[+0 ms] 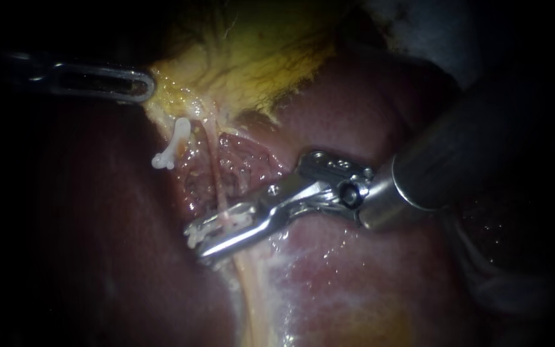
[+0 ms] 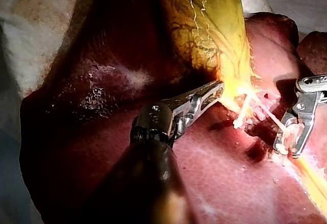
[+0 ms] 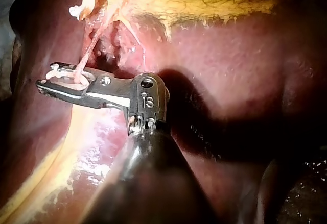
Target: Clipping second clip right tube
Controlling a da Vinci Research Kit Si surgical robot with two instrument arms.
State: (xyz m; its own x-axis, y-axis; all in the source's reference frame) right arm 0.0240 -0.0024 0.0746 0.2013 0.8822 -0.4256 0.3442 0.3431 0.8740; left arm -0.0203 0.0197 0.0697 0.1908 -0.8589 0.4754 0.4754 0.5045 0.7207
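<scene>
Liver (image 1: 354, 276) behind: my right instrument's (image 1: 216, 234) pincer pinches a clip (image 1: 193, 239) astride the tube (image 1: 212, 167); my left instrument's (image 1: 142, 83) pincer pinches gallbladder (image 1: 258, 58).

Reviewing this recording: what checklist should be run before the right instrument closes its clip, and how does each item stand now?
1. Tube lies across right instrument end effector: ok.
2. Loaded clip seated, tip past tube: ok.
3. Left instrument gripping gallbladder, tube stretched: ok.
4. End effector apart from placed clip: ok.
5. Liver free behind end effector: cannot tell.
</scene>
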